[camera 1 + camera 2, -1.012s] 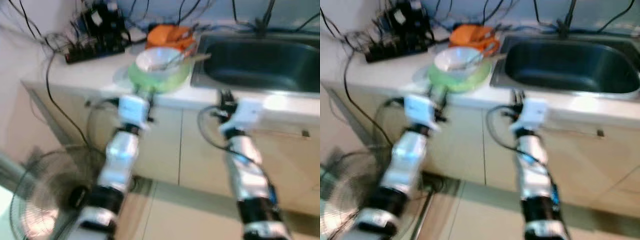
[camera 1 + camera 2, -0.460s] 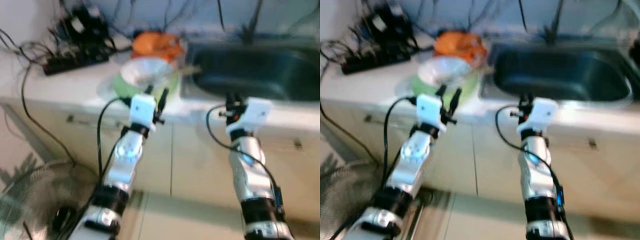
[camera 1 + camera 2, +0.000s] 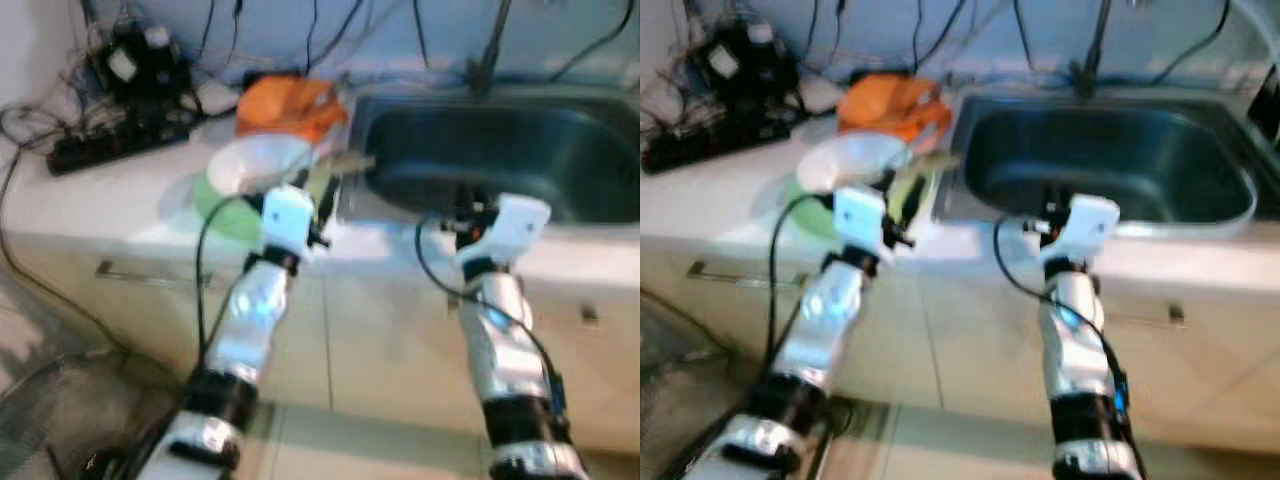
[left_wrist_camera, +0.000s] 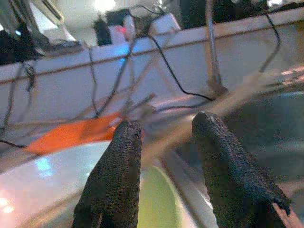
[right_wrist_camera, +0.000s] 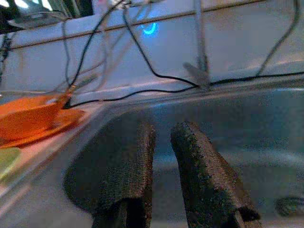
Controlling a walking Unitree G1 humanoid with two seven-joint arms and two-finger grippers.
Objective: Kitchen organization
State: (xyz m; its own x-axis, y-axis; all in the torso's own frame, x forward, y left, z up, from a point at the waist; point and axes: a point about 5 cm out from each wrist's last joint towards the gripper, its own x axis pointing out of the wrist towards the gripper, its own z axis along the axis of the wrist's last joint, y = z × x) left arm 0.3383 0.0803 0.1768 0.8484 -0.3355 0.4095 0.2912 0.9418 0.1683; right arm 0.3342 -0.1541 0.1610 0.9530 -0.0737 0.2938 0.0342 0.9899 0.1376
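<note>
White bowl [image 3: 256,165] sits on green plate [image 3: 222,205] at the worktop's front edge, just left of the sink [image 3: 500,150], orange dishes [image 3: 290,100] behind it. Left gripper [image 4: 164,142] fingers apart, empty, just beside the plate's right rim. Right gripper [image 5: 161,156] narrow gap, empty, at the sink's front edge.

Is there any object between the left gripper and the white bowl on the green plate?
Nothing visible blocks it. The left gripper hovers open at the counter edge, right beside the white bowl on the green plate. Only a utensil leans out from the bowl toward the sink.
</note>
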